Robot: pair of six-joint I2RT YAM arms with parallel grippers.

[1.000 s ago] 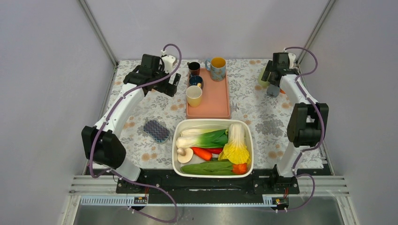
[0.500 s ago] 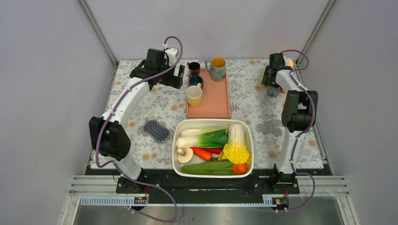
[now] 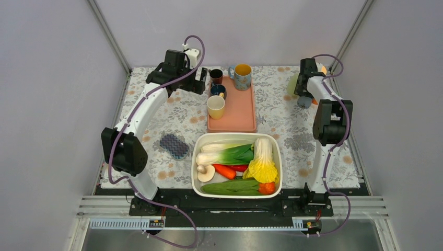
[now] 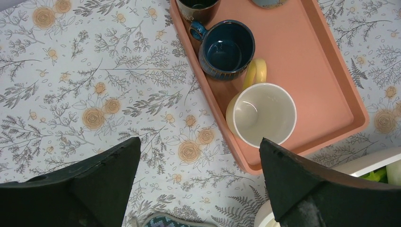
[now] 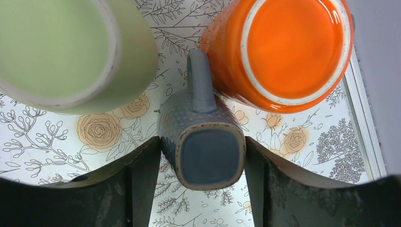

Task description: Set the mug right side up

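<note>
A blue-grey mug point(image 5: 208, 146) stands upside down on the flowered cloth at the far right point(image 3: 304, 101), its squarish base up and its handle pointing away from the wrist. My right gripper point(image 5: 202, 142) reaches down over it, and both fingers press against its sides, so it is shut on the mug. Over by the tray's far left corner, my left gripper point(image 4: 198, 142) hangs above the cloth point(image 3: 201, 81), open and holding nothing.
A green mug point(image 5: 61, 47) and an orange mug point(image 5: 293, 47) stand upside down right behind the blue-grey one. The pink tray point(image 3: 240, 112) carries a cream mug point(image 3: 216, 106), a dark blue mug point(image 3: 218, 91) and a flowered mug point(image 3: 242, 76). A white tub point(image 3: 194, 157) of vegetables and a sponge point(image 3: 174, 146) lie nearer.
The right gripper's fingers have closed in from wide open onto the sides of the blue-grey mug. The left arm has swung a little toward the tray's far corner.
</note>
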